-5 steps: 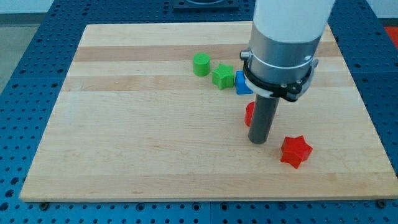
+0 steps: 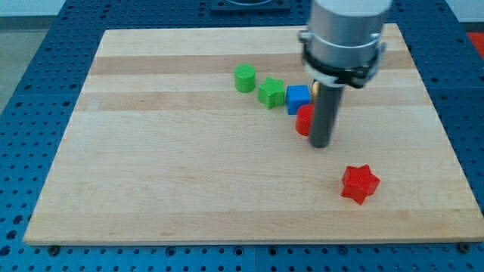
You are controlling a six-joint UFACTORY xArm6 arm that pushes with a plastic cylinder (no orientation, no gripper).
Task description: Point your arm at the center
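On the desk (image 2: 151, 166), from the view's left, a green cylinder (image 2: 244, 78), green star (image 2: 271, 93) and blue cube (image 2: 298, 98) lead to a half-hidden red block (image 2: 304, 121) touching my tip (image 2: 321, 143), right of centre; no claw exists; a red star (image 2: 358, 183) lies apart.

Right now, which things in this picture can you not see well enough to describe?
- Red block, camera view: my rod covers its right part, so its shape is unclear.
- A small pale thing right of the blue cube: mostly behind the rod, too small to name.
- Contact between my tip and the red block: cannot tell.
- The arm's upper part: cut off by the view's top edge.
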